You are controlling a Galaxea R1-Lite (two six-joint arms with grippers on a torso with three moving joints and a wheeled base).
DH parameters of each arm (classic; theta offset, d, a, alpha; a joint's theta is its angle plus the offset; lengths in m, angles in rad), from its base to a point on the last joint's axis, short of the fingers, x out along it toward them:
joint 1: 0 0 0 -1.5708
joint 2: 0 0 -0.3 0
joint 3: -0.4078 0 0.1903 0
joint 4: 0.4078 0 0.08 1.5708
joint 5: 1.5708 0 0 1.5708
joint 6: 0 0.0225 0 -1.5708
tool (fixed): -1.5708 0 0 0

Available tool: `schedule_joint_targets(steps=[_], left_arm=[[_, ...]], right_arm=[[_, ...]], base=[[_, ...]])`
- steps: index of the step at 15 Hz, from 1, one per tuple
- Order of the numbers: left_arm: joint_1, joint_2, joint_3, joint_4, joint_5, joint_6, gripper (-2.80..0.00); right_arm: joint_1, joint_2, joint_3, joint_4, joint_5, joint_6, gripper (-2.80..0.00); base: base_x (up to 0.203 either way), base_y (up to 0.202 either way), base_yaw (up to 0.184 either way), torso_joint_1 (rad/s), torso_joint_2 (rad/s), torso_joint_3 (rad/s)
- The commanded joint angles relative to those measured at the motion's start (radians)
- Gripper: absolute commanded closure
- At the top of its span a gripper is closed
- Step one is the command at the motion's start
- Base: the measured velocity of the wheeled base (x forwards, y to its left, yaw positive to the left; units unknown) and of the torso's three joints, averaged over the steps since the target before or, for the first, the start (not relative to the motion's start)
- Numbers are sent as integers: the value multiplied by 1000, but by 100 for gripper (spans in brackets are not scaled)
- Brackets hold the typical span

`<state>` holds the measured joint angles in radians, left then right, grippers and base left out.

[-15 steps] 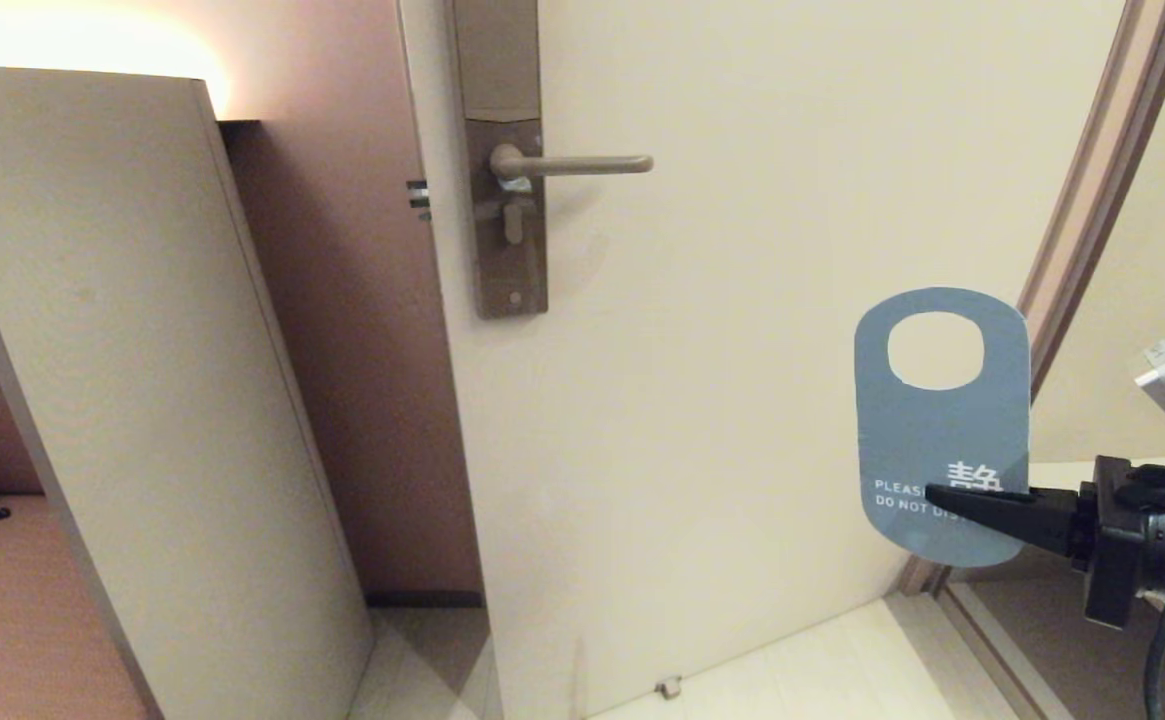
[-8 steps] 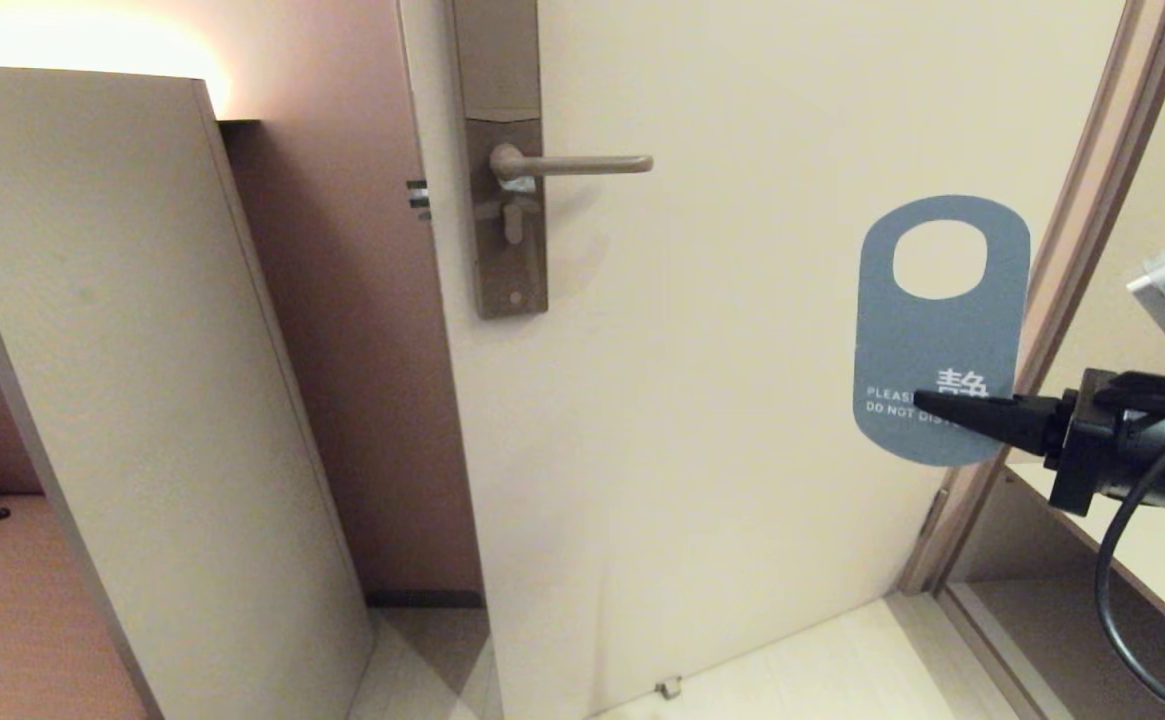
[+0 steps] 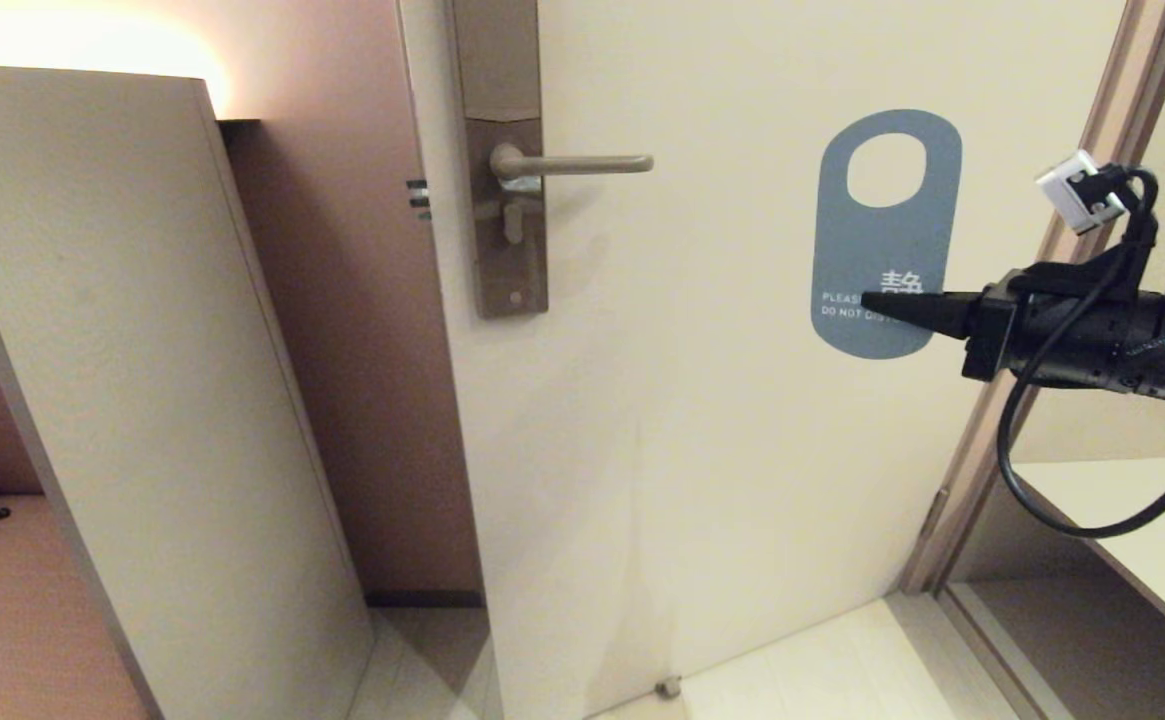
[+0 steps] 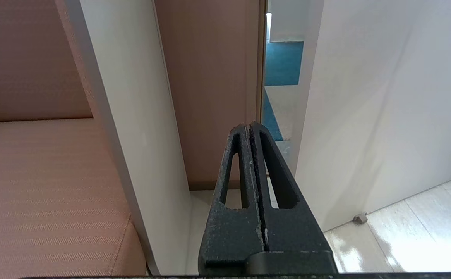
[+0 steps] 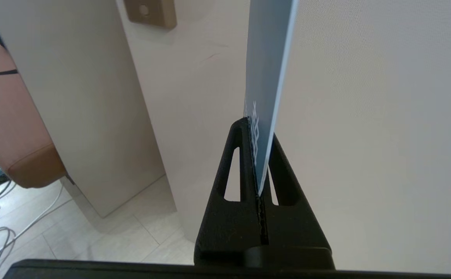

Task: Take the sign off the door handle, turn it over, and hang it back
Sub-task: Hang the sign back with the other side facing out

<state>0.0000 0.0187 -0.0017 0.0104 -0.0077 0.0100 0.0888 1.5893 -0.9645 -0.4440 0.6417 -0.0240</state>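
Observation:
My right gripper (image 3: 877,300) is shut on the lower part of the sign (image 3: 882,230) and holds it upright in front of the door, blue "DO NOT DISTURB" side towards my head, oval hole on top. The sign is to the right of the door handle (image 3: 582,164) and about level with it, well clear of the lever's free end. In the right wrist view the sign (image 5: 266,77) shows edge-on, clamped between the fingers of the gripper (image 5: 258,131). My left gripper (image 4: 249,126) is shut and empty, parked low, out of the head view.
The lock plate (image 3: 504,190) runs down the door's left edge. A tall beige panel (image 3: 122,380) stands left of the door. The door frame (image 3: 1062,290) and a white ledge (image 3: 1142,520) are at the right, close under my right arm.
My right gripper has lifted the sign from low at the right up to handle height and a little to the left. The left arm has not moved.

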Motion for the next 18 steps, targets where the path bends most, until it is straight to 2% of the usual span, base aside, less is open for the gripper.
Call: schedule_joint_targets(steps=[1, 4, 12, 18], left_arm=[[0, 8, 0, 0, 0, -1, 0], [0, 9, 0, 0, 0, -1, 0], [0, 7, 0, 0, -1, -1, 0], [0, 7, 0, 0, 0, -1, 0]], right_arm=[[25, 87, -48, -2, 3, -2, 0], [68, 140, -107, -1, -8, -3, 0], [158, 295, -317, 6, -158, -1, 0], [221, 365, -440, 20, -212, -1, 0]], base=[[0, 0, 0, 0, 0, 0], [0, 0, 0, 0, 0, 0], [0, 0, 0, 0, 0, 0], [0, 0, 0, 0, 0, 0]])
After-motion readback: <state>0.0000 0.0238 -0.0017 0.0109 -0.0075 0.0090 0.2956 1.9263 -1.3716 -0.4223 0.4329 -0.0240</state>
